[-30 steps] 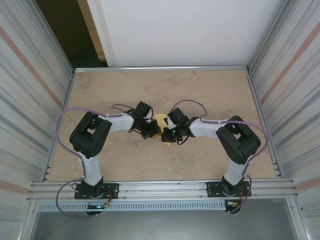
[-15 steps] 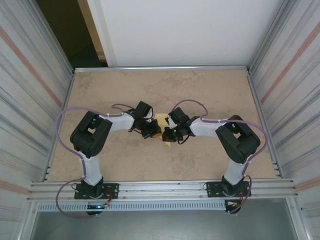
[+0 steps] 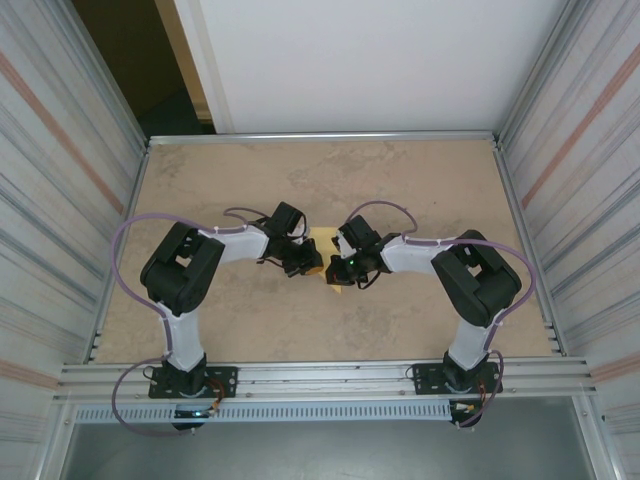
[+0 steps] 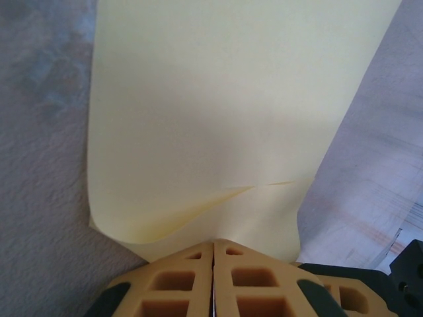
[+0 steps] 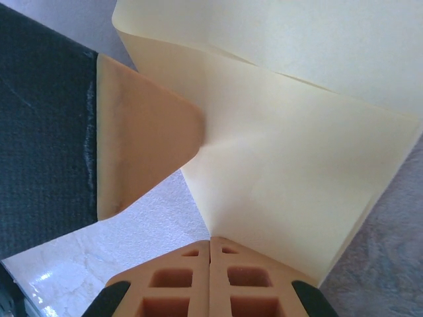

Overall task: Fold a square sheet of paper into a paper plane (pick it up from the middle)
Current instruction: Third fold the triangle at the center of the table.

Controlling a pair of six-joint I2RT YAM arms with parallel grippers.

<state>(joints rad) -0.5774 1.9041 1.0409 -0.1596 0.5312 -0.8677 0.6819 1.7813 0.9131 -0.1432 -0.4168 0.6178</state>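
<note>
The square sheet of paper (image 3: 322,238) is pale yellow and lies under both grippers on the middle of the table. In the left wrist view the sheet (image 4: 211,105) spreads away from my left gripper (image 4: 213,244), which is shut on its near edge, where a layer curls over. My right gripper (image 5: 210,239) is shut on a corner of the sheet (image 5: 291,178), which shows a fold line across it. An orange finger (image 5: 142,139) of the left gripper presses the paper from the left. From above, the left gripper (image 3: 311,267) and right gripper (image 3: 333,274) nearly meet. The paper plane is not finished yet.
The mottled beige table (image 3: 400,180) has open surface all round the arms. Corrugated metal walls (image 3: 60,200) close in both sides, and a white panel (image 3: 360,60) stands behind. The aluminium rail (image 3: 320,378) with the arm bases runs along the near edge.
The right wrist has shifted a little, turning slightly over the paper. The left arm has stayed put, and both grippers stay shut on the sheet.
</note>
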